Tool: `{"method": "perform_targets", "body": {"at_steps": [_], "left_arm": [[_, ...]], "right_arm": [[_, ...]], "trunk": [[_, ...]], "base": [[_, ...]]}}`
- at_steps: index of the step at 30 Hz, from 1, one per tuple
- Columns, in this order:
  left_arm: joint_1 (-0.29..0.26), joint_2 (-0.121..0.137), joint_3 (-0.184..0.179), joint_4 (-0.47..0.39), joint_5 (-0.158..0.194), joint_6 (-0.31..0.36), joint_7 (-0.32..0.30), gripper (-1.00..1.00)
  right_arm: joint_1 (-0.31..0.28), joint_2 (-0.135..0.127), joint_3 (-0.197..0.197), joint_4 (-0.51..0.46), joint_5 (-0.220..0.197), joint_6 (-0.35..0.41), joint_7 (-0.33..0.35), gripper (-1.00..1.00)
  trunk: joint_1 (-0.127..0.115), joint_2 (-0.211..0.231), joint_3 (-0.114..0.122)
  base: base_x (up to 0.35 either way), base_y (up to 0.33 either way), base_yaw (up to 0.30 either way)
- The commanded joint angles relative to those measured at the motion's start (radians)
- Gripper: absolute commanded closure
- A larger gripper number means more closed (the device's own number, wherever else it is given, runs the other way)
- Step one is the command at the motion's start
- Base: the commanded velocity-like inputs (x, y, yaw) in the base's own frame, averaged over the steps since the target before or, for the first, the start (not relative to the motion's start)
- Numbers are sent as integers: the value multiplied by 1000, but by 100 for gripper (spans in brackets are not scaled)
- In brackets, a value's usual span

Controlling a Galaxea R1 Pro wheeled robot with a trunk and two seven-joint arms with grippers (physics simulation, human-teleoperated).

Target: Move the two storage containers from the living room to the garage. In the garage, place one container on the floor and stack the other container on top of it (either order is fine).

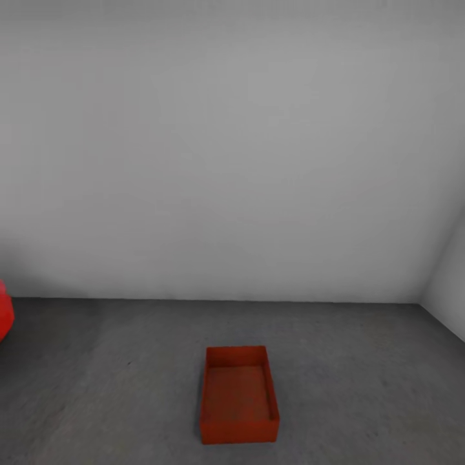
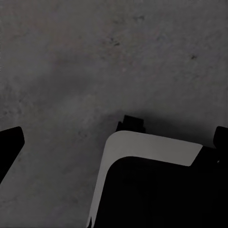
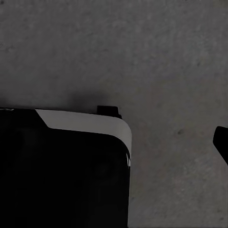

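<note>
One red-orange open-top storage container (image 1: 239, 394) sits upright and empty on the dark grey concrete floor (image 1: 361, 361) of the garage, low in the head view and a little right of centre. Nothing is stacked on it. In the left wrist view my left gripper (image 2: 114, 142) hangs open over the floor, its dark fingertips (image 2: 9, 147) at the two side edges with nothing between them. Likewise my right gripper (image 3: 114, 142) is open and empty, with one dark fingertip (image 3: 222, 142) showing at the edge.
A plain white wall (image 1: 232, 161) stands behind the container, meeting a side wall (image 1: 452, 284) at the right. A bit of the red car (image 1: 4, 316) shows at the left edge. My black, white-edged base (image 2: 147, 147) lies under both wrist cameras.
</note>
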Motion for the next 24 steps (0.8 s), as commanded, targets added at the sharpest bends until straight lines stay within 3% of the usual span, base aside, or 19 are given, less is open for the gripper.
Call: {"method": "perform_targets", "body": {"at_steps": [1,17,20,24], "left_arm": [[-1,0,4,1,7,-3,0,-100],[-1,0,6,-3,9,-5,11,-100],[-1,1,6,-3,46,-7,8,-100],[-1,1,3,-4,146,-10,4,-100]], "right_arm": [[-1,1,9,3,-9,-6,-2,-100],[-1,-9,10,3,0,-6,1,-100],[-1,-12,11,3,2,-6,2,-100],[-1,-13,12,3,3,-6,3,-100]], "trunk": [[0,-1,0],[0,-1,10],[0,-1,10],[0,-1,10]], "base": [[0,0,97],[0,0,39],[0,0,0],[0,0,0]]}}
